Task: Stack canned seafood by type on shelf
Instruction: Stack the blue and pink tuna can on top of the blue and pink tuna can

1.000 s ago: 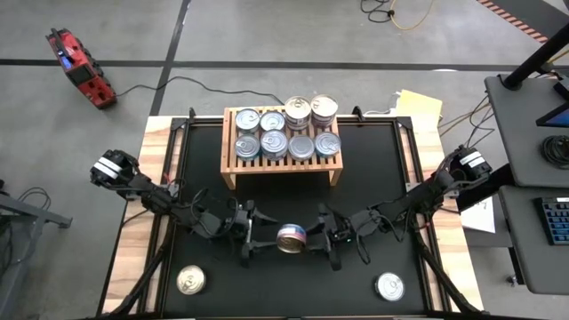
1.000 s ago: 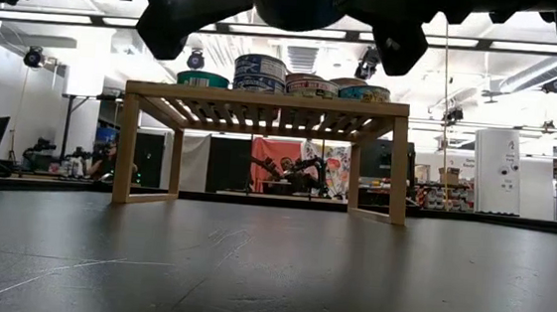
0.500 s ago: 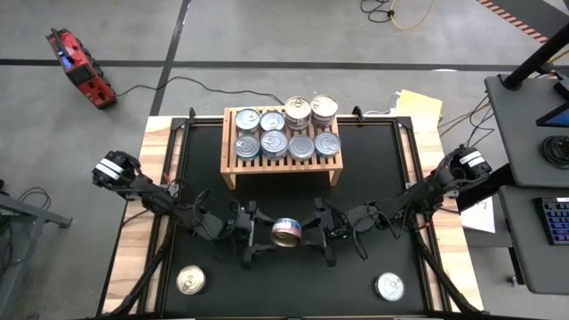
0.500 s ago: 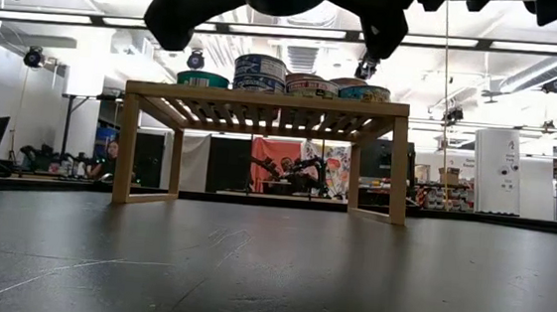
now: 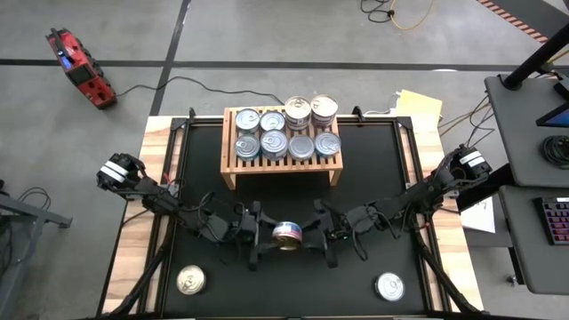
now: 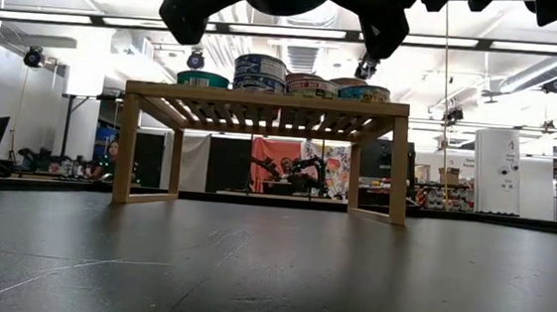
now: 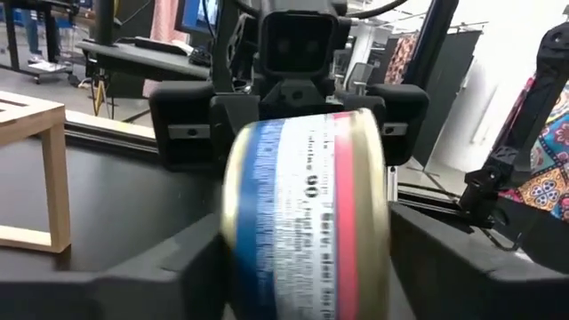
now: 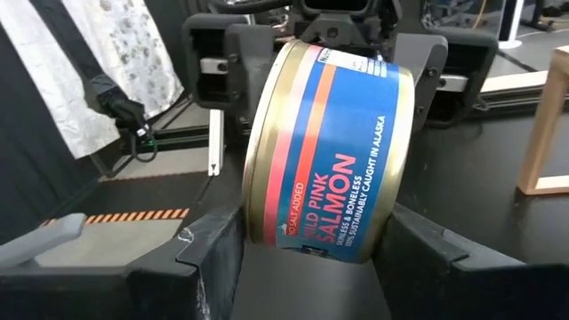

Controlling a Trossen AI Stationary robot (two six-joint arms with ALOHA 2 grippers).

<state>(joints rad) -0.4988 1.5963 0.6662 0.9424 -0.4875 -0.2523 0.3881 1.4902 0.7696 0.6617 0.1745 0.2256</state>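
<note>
A salmon can [image 5: 287, 234] with a blue and red label hangs in the air over the near middle of the table. My right gripper [image 5: 307, 235] is shut on it from the table's right. My left gripper [image 5: 269, 235] faces it from the left, open, its fingers [image 7: 178, 267] on either side of the can [image 7: 307, 213]. The wooden shelf [image 5: 281, 147] stands on its legs at the far middle. Several cans [image 5: 287, 132] rest on its slatted top, some stacked. My right gripper pinches the can by its two flat ends, one finger [image 8: 209, 258] against the gold-rimmed end [image 8: 258, 204] and the other on the opposite end. The fingers come in level from the table's right. The can lies on its side, slightly tilted, lifted clear of the table. My left gripper's fingers flank the same two ends; whether they touch, I cannot tell.
Two loose cans stand on the black mat, one at the near left [image 5: 189, 281] and one at the near right [image 5: 389, 285]. The low view shows the shelf [image 6: 263, 100] with open room beneath its top.
My left gripper has moved toward the table's right, up to the can, so that its fingers now stand around it. The can stays lifted in my right gripper, at much the same place.
</note>
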